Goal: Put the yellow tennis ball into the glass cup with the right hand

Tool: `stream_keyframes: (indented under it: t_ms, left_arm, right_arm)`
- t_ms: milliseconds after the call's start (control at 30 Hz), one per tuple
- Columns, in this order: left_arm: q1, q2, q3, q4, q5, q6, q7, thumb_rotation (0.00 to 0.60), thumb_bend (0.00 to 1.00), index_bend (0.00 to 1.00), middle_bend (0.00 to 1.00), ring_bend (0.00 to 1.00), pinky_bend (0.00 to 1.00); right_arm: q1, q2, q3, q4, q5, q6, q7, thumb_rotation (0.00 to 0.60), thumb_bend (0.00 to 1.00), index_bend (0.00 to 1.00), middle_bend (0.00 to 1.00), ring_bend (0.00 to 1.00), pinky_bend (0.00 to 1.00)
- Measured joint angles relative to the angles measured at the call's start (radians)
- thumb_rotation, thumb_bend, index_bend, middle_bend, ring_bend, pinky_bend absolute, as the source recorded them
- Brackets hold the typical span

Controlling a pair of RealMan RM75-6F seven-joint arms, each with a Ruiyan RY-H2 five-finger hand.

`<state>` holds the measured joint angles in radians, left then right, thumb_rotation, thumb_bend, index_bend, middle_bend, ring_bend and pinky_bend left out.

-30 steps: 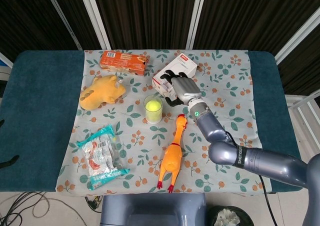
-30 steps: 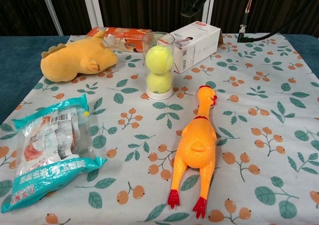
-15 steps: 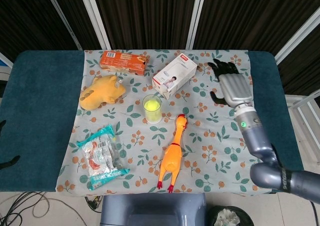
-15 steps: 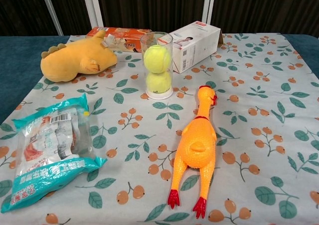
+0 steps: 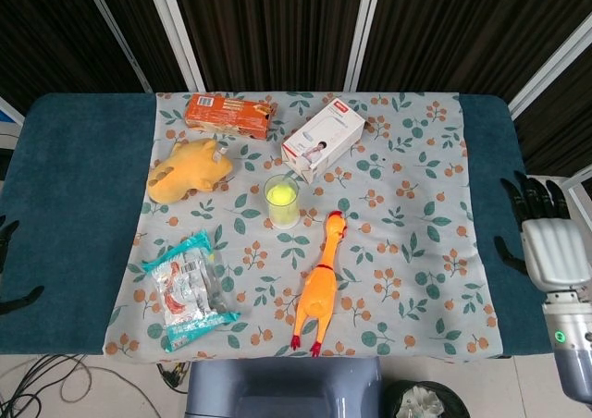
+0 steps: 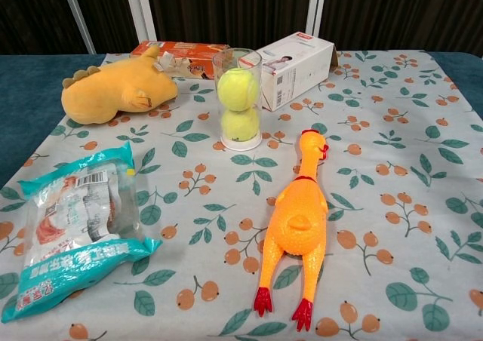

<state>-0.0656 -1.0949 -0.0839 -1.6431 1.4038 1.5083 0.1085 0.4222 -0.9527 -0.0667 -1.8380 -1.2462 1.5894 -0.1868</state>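
1. Since a yellow tennis ball (image 6: 238, 87) already sits inside the glass cup (image 6: 239, 99), stacked on a second ball (image 6: 241, 124) below it, the placing step looks finished and the task appears essentially done.
2. At the far right of the head view, the right hand (image 5: 551, 248) is well apart from the cup, beyond the edge of the surface (image 5: 65, 224), with its fingers (image 5: 532, 193) spread and holding nothing.
3. Dark fingertips of the left hand (image 5: 7, 265) just show at the far left edge of the head view; they are apart, not curled.
4. My judgement is that no further grasp is needed; the next move calls only for bringing the right arm to rest away from the cup.
5. Standing upright near the middle of the floral cloth (image 6: 392, 167), the cup is a clear, straight-sided cylinder, and both balls inside look fuzzy and round.
6. Just in front of the cup lies a glossy orange rubber chicken (image 6: 296, 228) with red feet.
7. Left of the cup rests a soft orange plush toy (image 6: 117, 88).
8. Behind the cup are a white carton (image 6: 298, 66) and a flat orange box (image 6: 181, 53), both cardboard.
9. Nearest the chest camera at the left lies a crinkled teal snack packet (image 6: 75, 224).
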Motion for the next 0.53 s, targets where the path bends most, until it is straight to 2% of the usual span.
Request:
stream_keyframes:
  t_ms: [100,200,533]
  left_arm:
    - [0.0,-0.004,0.003,0.006,0.01,0.004,-0.005,0.6,0.08,0.09,0.0,0.0,0.04]
    - [0.001,-0.006,0.002,0.011,0.01,0.006,-0.009,0.6,0.07,0.09,0.0,0.0,0.04]
    - [-0.005,-0.017,0.002,0.025,0.01,-0.004,-0.002,0.6,0.08,0.09,0.0,0.0,0.04]
  right_arm:
    - [-0.069,-0.022,-0.046,0.033,-0.049,0.031,-0.005,0.6,0.42,0.09,0.02,0.06,0.0]
    - [-0.117,-0.05,-0.067,0.074,-0.07,0.047,0.001,0.6,0.42,0.09,0.02,0.06,0.0]
    - [-0.194,-0.111,-0.054,0.182,-0.102,0.073,0.048,0.6,0.42,0.09,0.02,0.06,0.0]
